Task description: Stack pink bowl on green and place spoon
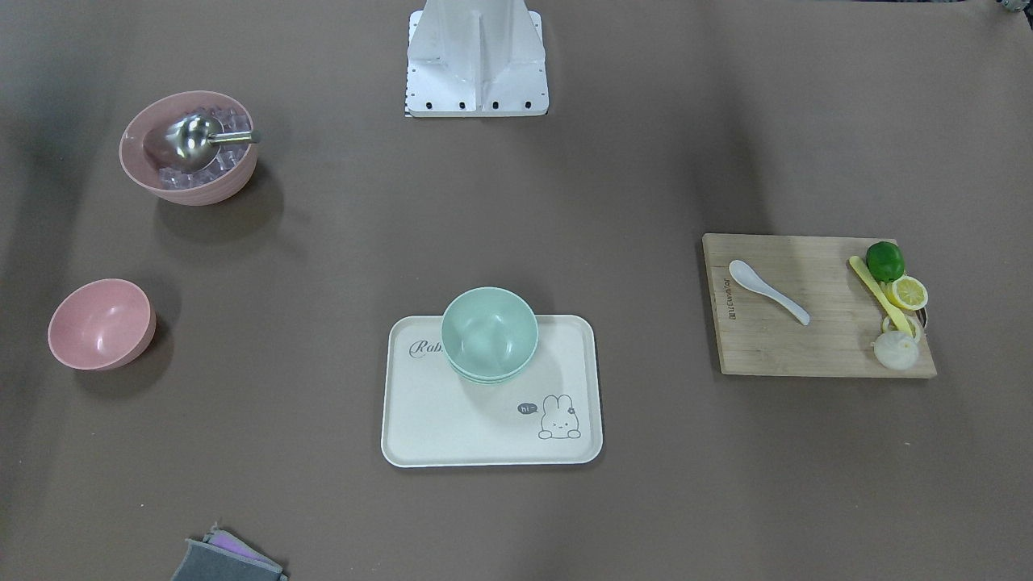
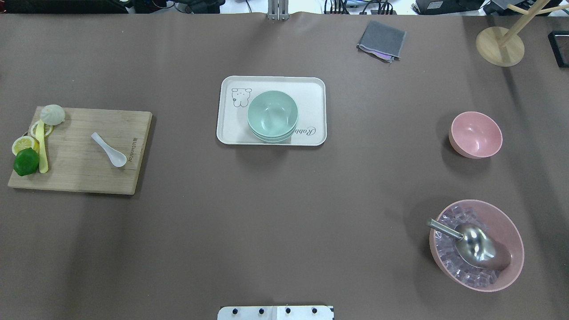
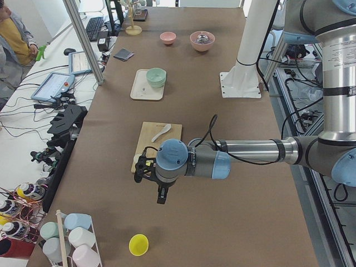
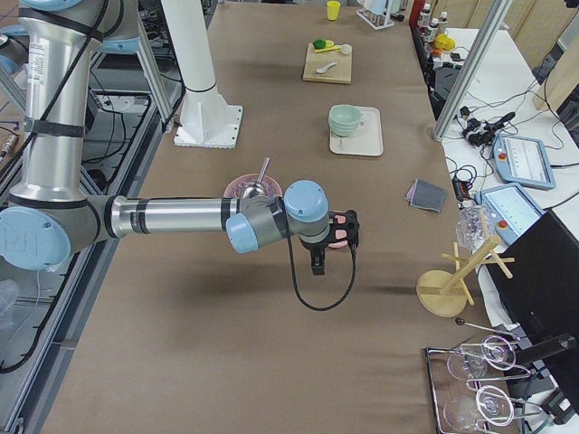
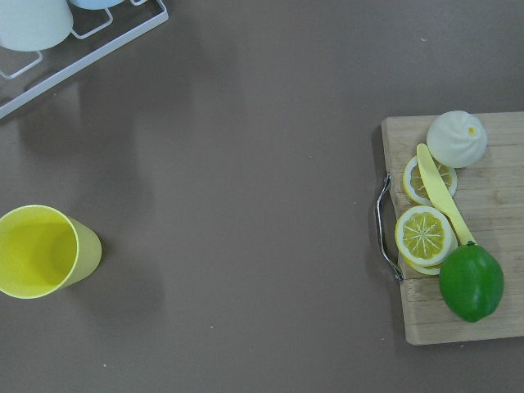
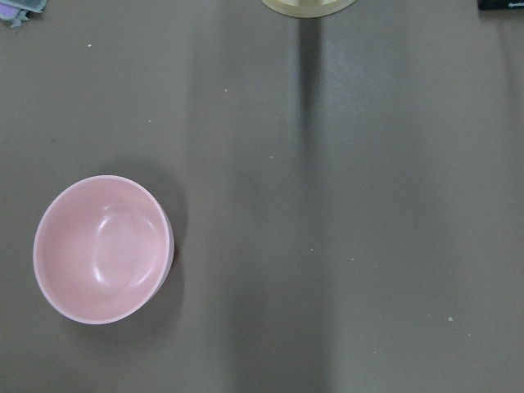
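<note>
Small pink bowl (image 2: pixel 475 134): empty, upright on the table (image 2: pixel 284 222), robot's right side, well apart from the green bowls (image 2: pixel 272 113) nested on the rabbit tray (image 2: pixel 271 78), presumably its stacking base. White spoon (image 2: pixel 109 150): flat on the cutting board (image 2: pixel 89 178), left side. Overhead, left pincer (image 3: pixel 139 172) and right pincer (image 4: pixel 351 228) hover, apparently one staged per pickup; whether released or clenched cannot be told.
</note>
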